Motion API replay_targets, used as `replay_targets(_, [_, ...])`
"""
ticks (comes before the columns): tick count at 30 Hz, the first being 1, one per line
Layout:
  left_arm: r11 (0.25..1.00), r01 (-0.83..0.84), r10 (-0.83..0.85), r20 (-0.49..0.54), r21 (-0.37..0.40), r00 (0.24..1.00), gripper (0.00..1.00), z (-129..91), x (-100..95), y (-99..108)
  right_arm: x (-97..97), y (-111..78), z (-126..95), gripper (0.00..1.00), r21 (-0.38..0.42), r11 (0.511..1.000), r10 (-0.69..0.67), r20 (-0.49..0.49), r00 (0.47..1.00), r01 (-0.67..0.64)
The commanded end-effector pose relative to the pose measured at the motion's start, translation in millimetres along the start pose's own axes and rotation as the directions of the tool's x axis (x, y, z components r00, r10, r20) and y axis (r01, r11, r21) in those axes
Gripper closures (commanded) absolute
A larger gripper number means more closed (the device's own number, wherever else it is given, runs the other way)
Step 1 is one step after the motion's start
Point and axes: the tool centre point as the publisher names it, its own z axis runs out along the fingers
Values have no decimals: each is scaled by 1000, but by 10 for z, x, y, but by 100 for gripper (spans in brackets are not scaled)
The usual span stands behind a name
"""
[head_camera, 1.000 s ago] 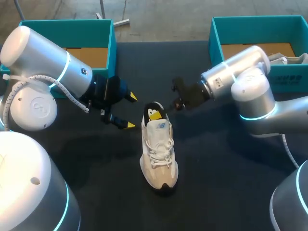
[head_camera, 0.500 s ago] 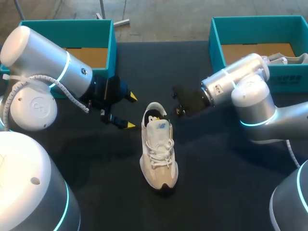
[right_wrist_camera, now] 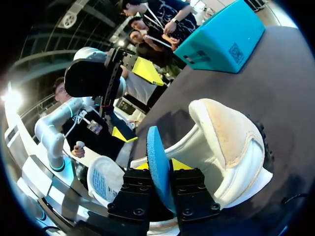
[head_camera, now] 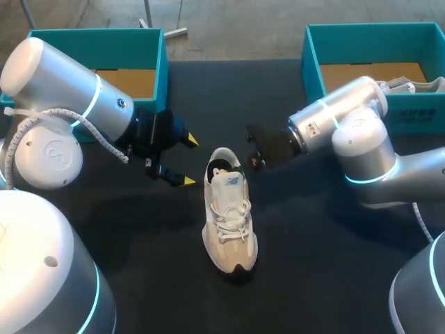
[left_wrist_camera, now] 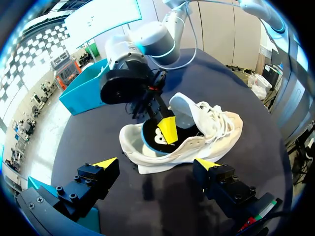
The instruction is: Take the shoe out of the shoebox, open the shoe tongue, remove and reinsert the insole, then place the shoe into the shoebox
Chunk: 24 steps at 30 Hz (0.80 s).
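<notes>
Compared with one second ago, the right gripper [head_camera: 254, 147] has moved down a little into the heel opening of the cream-white laced sneaker [head_camera: 229, 216]. The yellow tip that showed above the heel is now out of sight. The left arm and the sneaker have not moved.

In the head view, the sneaker stands upright in the middle of the black table [head_camera: 313, 264], with its toe toward the robot. The left gripper [head_camera: 186, 161] hangs beside the heel. One teal cardboard shoebox [head_camera: 161, 66] is at the far left and a second teal shoebox [head_camera: 311, 66] is at the far right.

In the left wrist view, the left gripper [left_wrist_camera: 156, 163] has its fingers spread wide and holds nothing. The sneaker [left_wrist_camera: 206, 123] lies ahead of it. The right gripper [left_wrist_camera: 166, 130] holds the thin blue foam insole [left_wrist_camera: 149, 142] at the heel opening.

In the right wrist view, the right gripper [right_wrist_camera: 162, 166] is closed on the insole [right_wrist_camera: 156, 152], which stands on edge between its fingers. The sneaker [right_wrist_camera: 226, 142] is just ahead.
</notes>
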Motion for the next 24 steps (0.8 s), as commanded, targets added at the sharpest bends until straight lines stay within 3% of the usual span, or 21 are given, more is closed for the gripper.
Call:
replay_targets(1, [1000, 0, 0, 0, -4, 1000, 0, -4, 5, -2, 63, 48, -19, 81, 9, 1000, -6, 16, 1000, 5])
replay_targets(14, [1000, 0, 0, 0, -4, 1000, 0, -4, 5, -2, 136, 147, -51, 65, 10, 999, -38, 41, 998, 38])
replay_targets(24, [1000, 0, 0, 0, -4, 1000, 0, -4, 5, -2, 133, 270, -150, 66, 2, 997, -74, 75, 994, 74])
